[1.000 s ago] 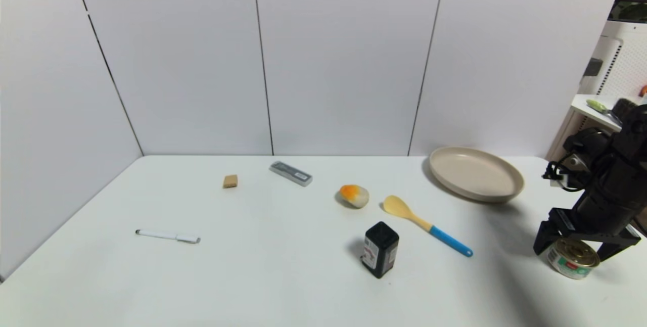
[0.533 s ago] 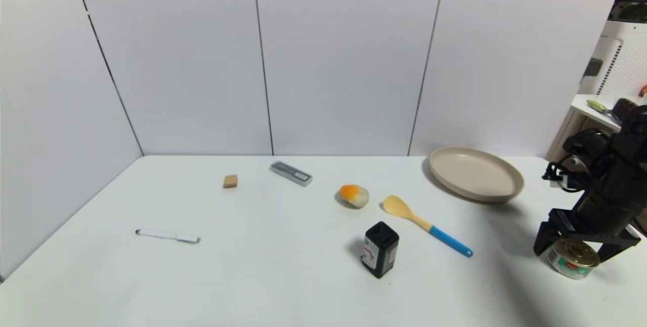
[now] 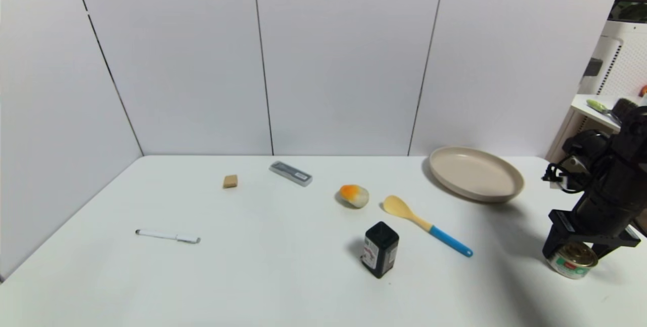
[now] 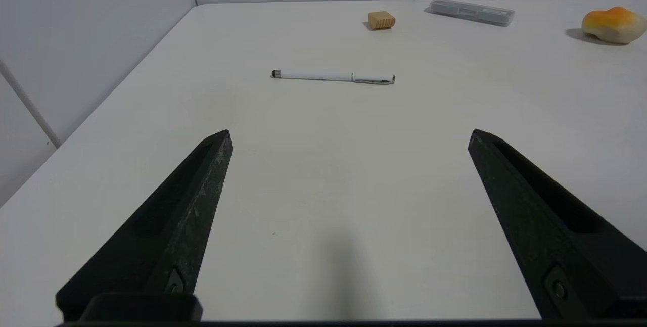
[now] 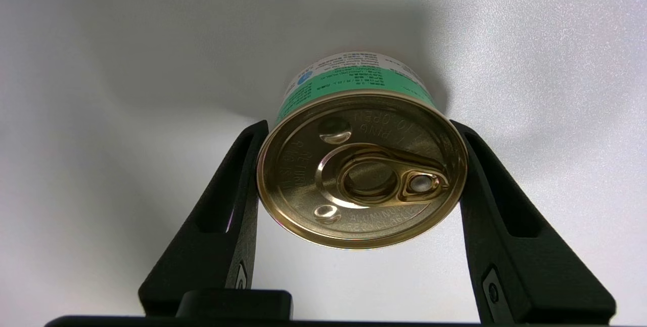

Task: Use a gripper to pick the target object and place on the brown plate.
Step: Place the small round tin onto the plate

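Slip is the risk; right gripper point(image 5: 356, 140) clamps the tin can point(image 5: 360, 165) by its smooth rim; left gripper point(image 4: 349, 135) gapes idle.

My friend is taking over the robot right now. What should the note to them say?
Right end effector: shut on the can, fingers against both its sides; can is on the table at the near right.
Left end effector: open, holding nothing, above the table near the pen.
Plate: nothing on it, at the far right, beyond the can.
Done: can gripped.
Left: lift, carry to the plate, let go.
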